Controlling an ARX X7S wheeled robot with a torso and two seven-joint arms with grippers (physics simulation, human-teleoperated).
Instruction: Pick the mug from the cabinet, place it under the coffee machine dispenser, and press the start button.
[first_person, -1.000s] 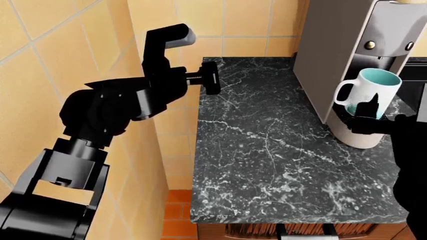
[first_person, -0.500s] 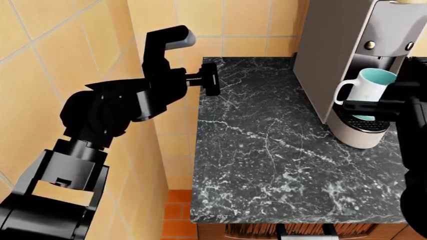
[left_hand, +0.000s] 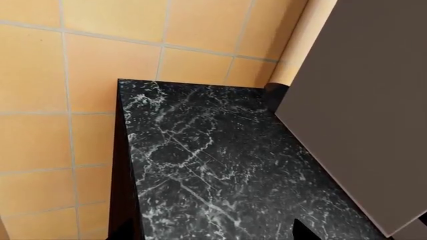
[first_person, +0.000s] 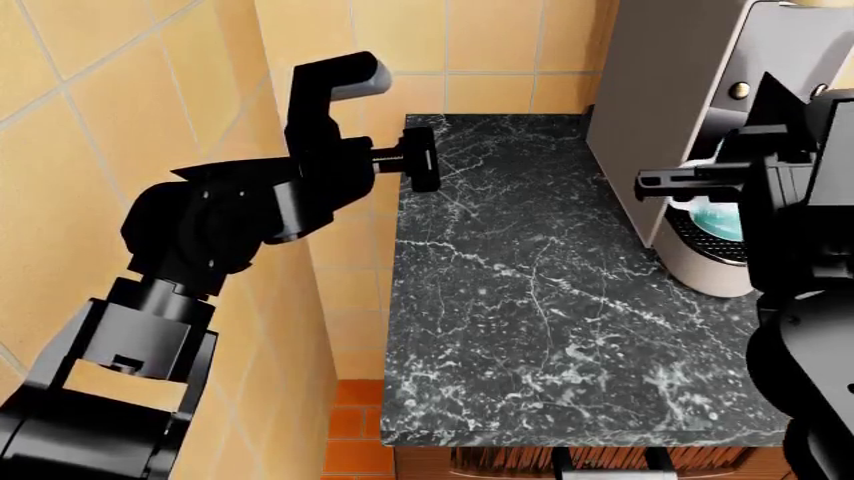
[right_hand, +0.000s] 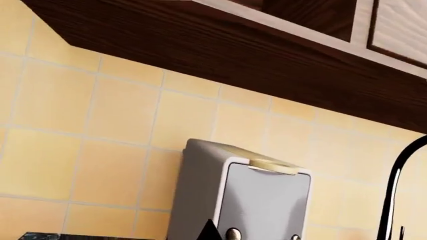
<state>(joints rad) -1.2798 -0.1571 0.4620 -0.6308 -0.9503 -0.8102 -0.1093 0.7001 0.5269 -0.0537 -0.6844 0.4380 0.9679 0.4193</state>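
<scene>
The white mug with a teal inside (first_person: 713, 222) stands on the black drip tray (first_person: 697, 240) under the coffee machine dispenser (first_person: 787, 45). My right arm hides most of it. My right gripper (first_person: 646, 180) is apart from the mug, raised in front of the silver-grey machine (first_person: 661, 90) at about the height of its round buttons (first_person: 738, 90). In the right wrist view the fingertips show as one dark point (right_hand: 212, 231) below the machine's front (right_hand: 267, 200) and beside a button (right_hand: 232, 233). My left gripper (first_person: 422, 155) hangs empty over the counter's far left corner.
The black marble counter (first_person: 534, 300) ends at a tiled wall behind and drops off at its left edge to an orange floor (first_person: 354, 440). It also shows in the left wrist view (left_hand: 213, 165). A dark wooden cabinet (right_hand: 267, 55) hangs above the machine. A black faucet (right_hand: 400, 190) stands to the right.
My right gripper let go of the mug, which now rests on the drip tray, and rose up and left in front of the machine. The left arm has not moved.
</scene>
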